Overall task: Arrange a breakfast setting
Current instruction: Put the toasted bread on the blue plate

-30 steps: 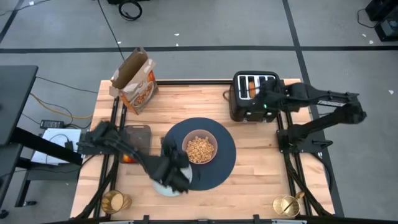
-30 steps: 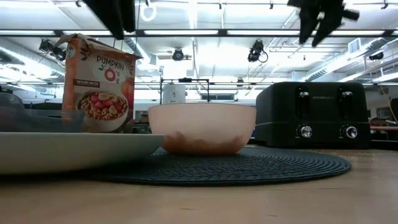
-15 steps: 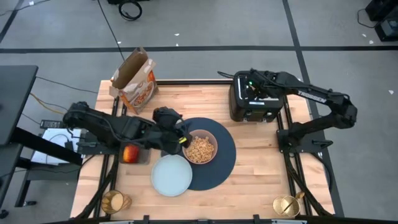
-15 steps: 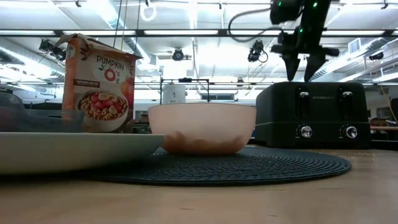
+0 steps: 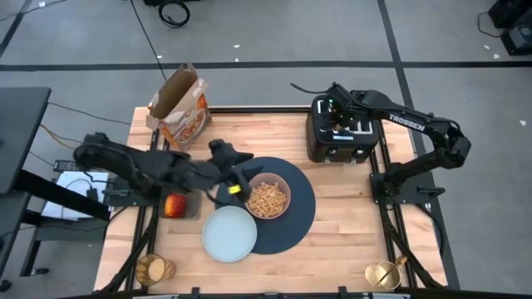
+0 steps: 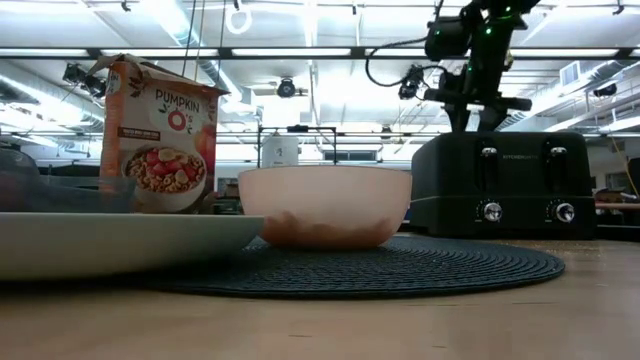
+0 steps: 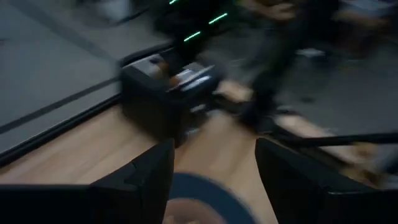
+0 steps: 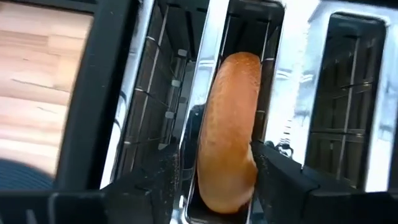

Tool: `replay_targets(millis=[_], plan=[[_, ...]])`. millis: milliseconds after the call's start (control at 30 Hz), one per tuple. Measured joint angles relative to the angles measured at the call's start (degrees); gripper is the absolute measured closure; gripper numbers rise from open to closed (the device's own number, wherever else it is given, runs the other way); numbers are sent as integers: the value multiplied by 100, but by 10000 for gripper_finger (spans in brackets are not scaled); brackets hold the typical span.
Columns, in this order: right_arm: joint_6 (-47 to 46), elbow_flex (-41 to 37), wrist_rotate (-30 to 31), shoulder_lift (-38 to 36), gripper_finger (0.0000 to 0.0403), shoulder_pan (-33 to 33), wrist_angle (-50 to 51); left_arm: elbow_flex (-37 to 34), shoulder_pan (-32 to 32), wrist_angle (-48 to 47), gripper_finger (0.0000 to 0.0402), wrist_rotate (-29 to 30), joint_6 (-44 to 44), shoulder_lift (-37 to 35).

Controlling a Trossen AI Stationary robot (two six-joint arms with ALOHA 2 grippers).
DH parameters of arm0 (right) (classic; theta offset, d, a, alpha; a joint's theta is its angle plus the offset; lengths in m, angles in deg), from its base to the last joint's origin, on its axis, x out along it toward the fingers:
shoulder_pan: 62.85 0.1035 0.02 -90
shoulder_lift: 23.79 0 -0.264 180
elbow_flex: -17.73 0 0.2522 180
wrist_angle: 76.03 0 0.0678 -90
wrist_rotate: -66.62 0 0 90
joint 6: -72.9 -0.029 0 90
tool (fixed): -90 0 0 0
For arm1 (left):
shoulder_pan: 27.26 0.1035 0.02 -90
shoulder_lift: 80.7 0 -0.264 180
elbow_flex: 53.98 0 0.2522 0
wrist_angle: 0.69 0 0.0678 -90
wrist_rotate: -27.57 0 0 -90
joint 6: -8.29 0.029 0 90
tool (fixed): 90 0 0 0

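A bagel stands on edge in a slot of the black toaster at the far right. My right gripper is open above it, pointing steeply down, one finger on either side of the bagel. The pale blue plate lies flat, its right edge on the navy placemat. The pink bowl of cereal sits on the placemat. My left gripper hovers open and empty over the placemat's far left rim. A red apple rests in a grey see-through container at the left. My right gripper's fingers come from above into the toaster and stand astride the bagel's upper part, across its thickness. One finger lies close against the bagel's side; I cannot tell whether it touches. The bagel stands upright in its slot.
A cereal box stands open at the far left. An amber cup is at the near left corner and a gold-coloured object at the near right. Bare wood lies between the placemat and the toaster.
My left gripper has risen from the plate, gone toward the far edge and tipped from pointing down to nearly level; the plate stays flat on the table. My right gripper has swung toward the table's left over the toaster and sunk down astride the bagel.
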Motion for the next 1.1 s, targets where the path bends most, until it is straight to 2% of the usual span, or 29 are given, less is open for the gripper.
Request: replay_targets(millis=[167,267,567,700,867,967,1100], plan=[[-105,17,18,199,229,-10,-39,15,176,321,192,-1741,1396,-696],[-276,18,85,184,246,26,-67,10,188,320,205,-2272,1931,-974],[-328,-2,202,51,312,-5,-63,9,282,330,221,-2304,2553,-1105],[-186,143,216,50,316,-5,-11,2,307,330,221,-2324,2708,-1149],[58,758,457,1,316,-2,266,-81,488,365,219,-2611,2633,-1353],[270,1280,541,-5,316,2,520,-411,669,474,209,-2609,2493,-1559],[669,1963,426,-6,316,147,632,-1378,933,1429,185,-2613,2203,-2036]])
